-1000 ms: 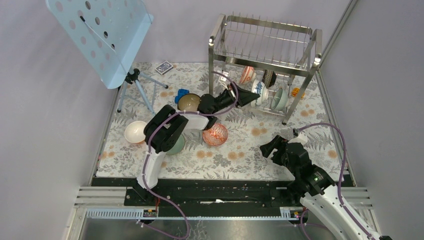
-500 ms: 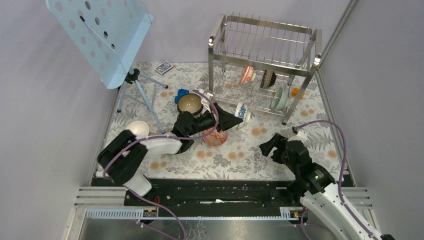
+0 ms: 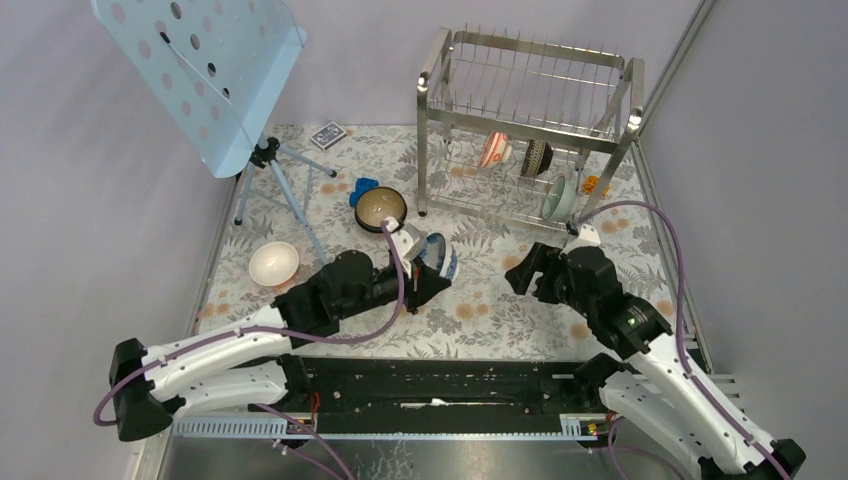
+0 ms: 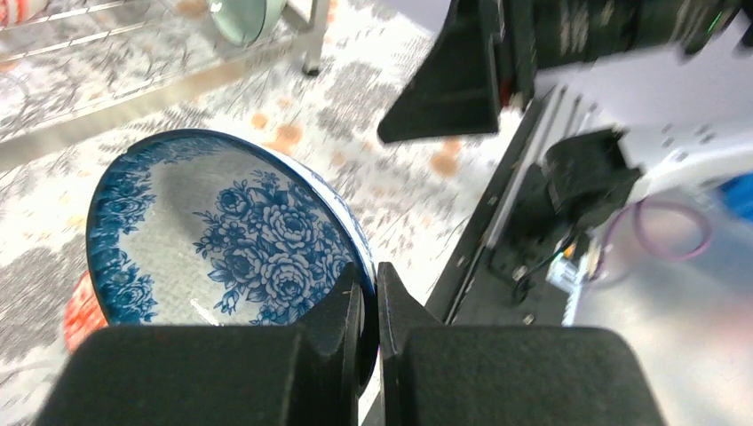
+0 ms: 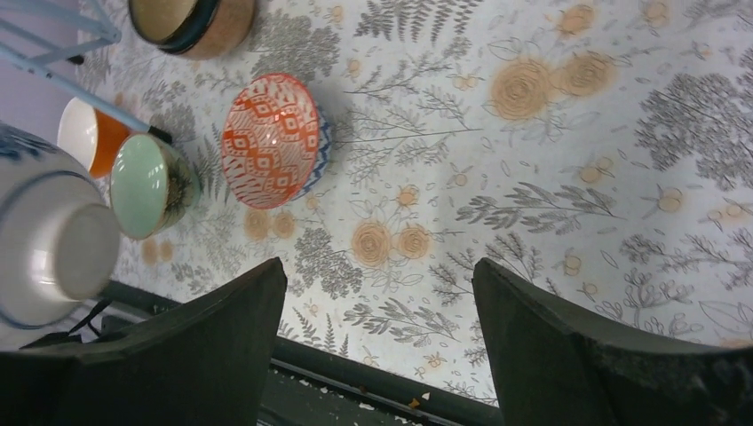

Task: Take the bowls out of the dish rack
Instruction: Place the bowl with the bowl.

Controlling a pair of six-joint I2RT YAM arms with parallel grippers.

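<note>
Left wrist view: the left gripper (image 4: 368, 297), its matte black jaws pinched almost together, clamps the rim of a glossy blue-and-white bowl (image 4: 222, 231) painted with roses, tilted above the floral mat (image 5: 533, 177). The right gripper (image 5: 380, 266) hangs wide apart, holding nothing. Farther back, the shiny steel-wire dish rack (image 3: 530, 75) holds a pinkish bowl (image 3: 493, 150), a dark bowl (image 3: 537, 157) and a pale green bowl (image 3: 560, 197) on its lower tier.

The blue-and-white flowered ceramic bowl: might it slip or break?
The blue-and-white flowered ceramic bowl looks glossy, so it may slip in the left gripper, which pinches only its thin rim. Being ceramic, it would probably chip if dropped.
</note>
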